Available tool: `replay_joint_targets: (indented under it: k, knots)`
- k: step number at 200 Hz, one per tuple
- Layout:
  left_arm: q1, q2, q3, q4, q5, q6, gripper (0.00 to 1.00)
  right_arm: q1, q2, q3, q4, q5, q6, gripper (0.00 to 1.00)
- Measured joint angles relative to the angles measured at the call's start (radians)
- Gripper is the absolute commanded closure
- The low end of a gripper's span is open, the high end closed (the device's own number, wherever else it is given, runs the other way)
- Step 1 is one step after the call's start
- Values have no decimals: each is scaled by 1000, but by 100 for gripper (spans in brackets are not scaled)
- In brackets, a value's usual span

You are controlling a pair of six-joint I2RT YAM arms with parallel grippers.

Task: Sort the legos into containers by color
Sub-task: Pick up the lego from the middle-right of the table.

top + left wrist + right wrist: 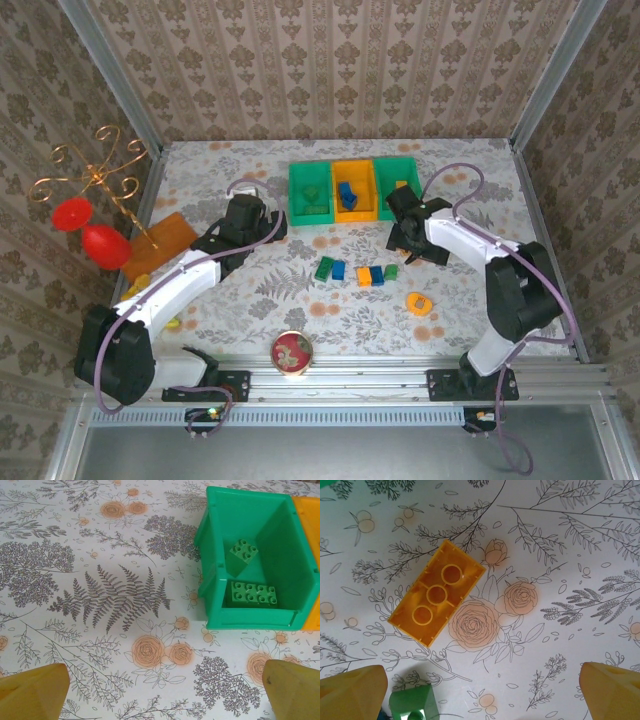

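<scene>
Plainly, both claws stand wide open and empty. The right gripper (482, 695) hangs over the flowered table cover (560, 555). Ahead of its yellow fingertips (352, 690) lies an orange-yellow rectangular plastic brick (437, 598), hollow side up, askew to the line between them and touched by nothing. A small green plastic brick (414, 703) sits just beside the fingertip at that view's left.

The left gripper (162, 695) hovers near the left green rectangular plastic bin (212, 545), which holds two green bricks (252, 592). From above, the orange plastic bin (353, 165) beside it holds blue pieces (346, 195), the second green bin (385, 170) stands at the row's right end, and a row of loose bricks (364, 276) waits between the arms.

Several things could go wrong. Closing on the skewed brick may twist it or squirt it out sideways. Coming down carelessly could knock the green neighbour or catch it as well. Since blue sits in the orange bin, going by bin colour would misplace the orange-yellow brick.
</scene>
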Motion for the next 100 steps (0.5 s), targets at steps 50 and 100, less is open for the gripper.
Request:
replay_joint_targets:
  k: [50,100]
  knots:
    - [2,0,-3,0,0,0,0,-8,48,23,1,2,18,0]
    - [9,0,-3,0,0,0,0,-24,71,26,8,-6,20,0]
